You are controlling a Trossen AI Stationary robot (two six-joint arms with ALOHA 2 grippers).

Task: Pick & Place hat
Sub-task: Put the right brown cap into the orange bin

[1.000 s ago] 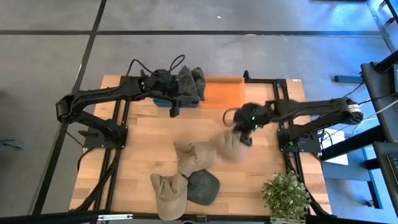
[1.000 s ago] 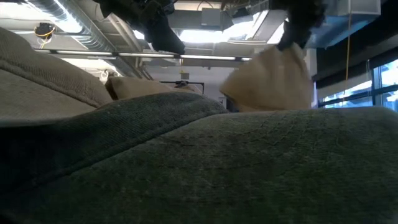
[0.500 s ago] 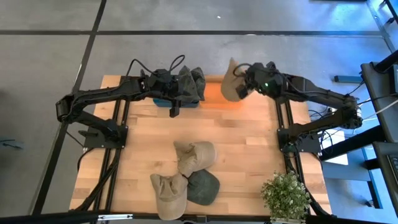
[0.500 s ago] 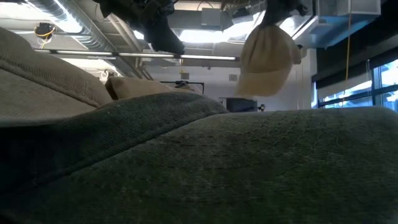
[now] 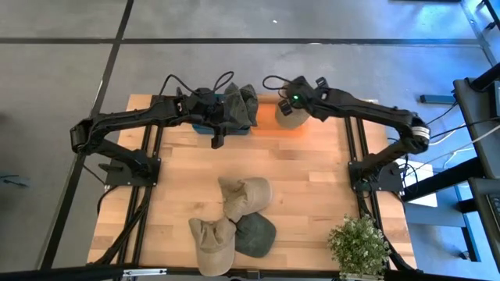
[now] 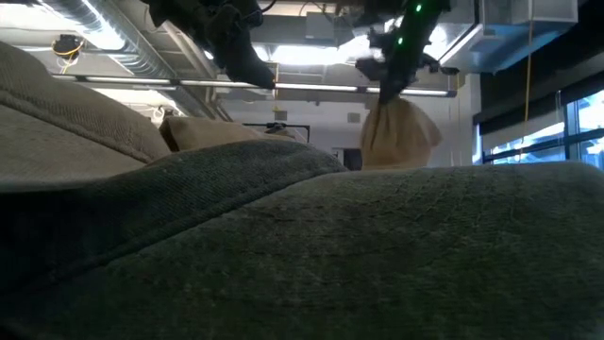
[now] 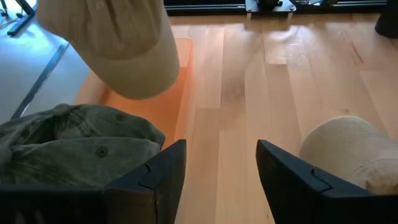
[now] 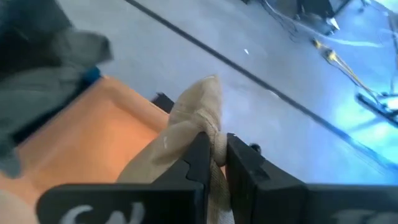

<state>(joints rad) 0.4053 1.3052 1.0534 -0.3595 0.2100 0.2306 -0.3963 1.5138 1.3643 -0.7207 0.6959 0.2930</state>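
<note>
The right claw pinches a tan hat, partly hiding the orange bin.

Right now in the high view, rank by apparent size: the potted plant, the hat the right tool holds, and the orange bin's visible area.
1. Potted plant, clearly largest.
2. and 3. Held tan hat and orange bin: visible areas look alike; the hat hangs nearer the camera and covers part of the bin, so unranked.

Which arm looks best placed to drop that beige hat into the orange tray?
The right: its gripper already pinches the beige hat above the orange tray. The left gripper hangs open beside the green hats, holding nothing.
</note>
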